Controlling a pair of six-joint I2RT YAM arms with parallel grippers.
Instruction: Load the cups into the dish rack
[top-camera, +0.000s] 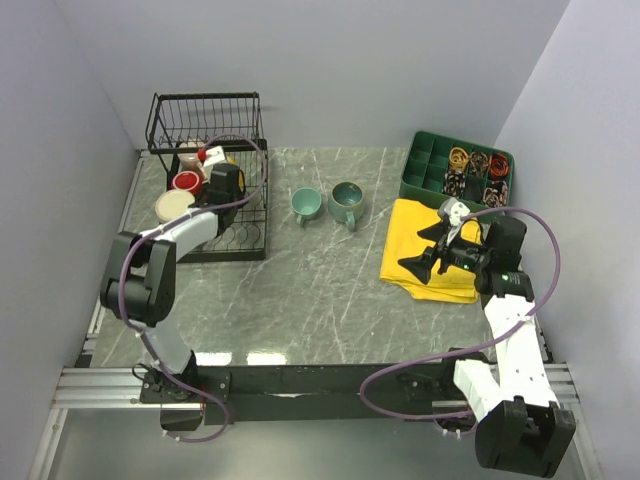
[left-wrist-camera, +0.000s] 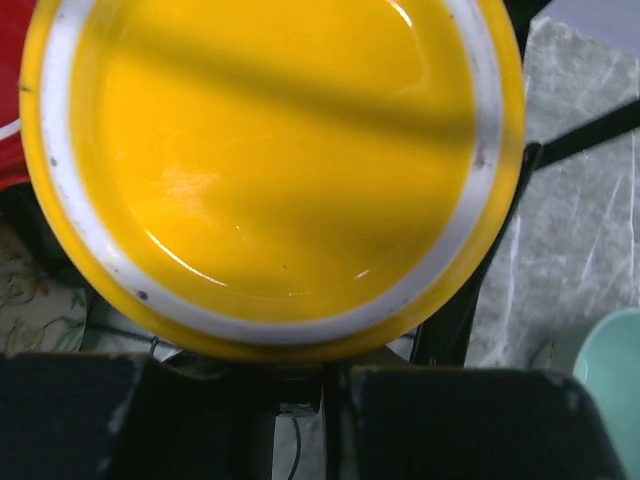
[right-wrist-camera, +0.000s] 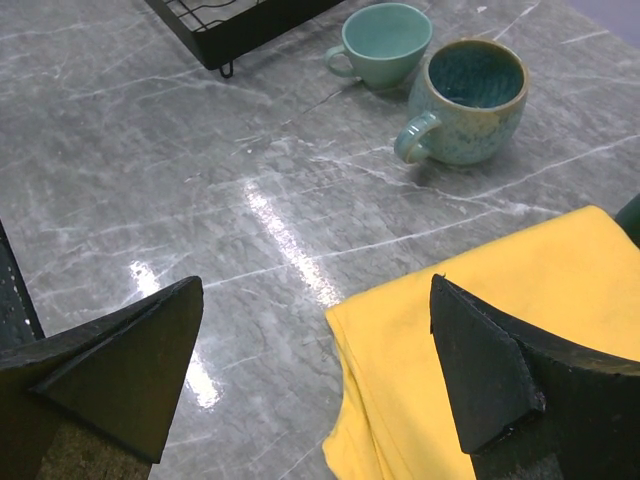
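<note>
Glossy yellow cup (left-wrist-camera: 270, 150); white rim

The yellow mug (left-wrist-camera: 270, 150) spills past the top of the left wrist view. The left fingers (left-wrist-camera: 480, 430) grip it. What's in the tray (top-camera: 424, 168) is too small to make out.

**No readable writing in any view**

No text, brand, number or sign can be read in the top view or either wrist view. A small white-and-red patch (top-camera: 208, 154) by the left arm's wrist is too small to make out (it could be a label, but that cannot be told). The yellow cup (left-wrist-camera: 270, 150) fills the left wrist view with plain glaze.
</note>
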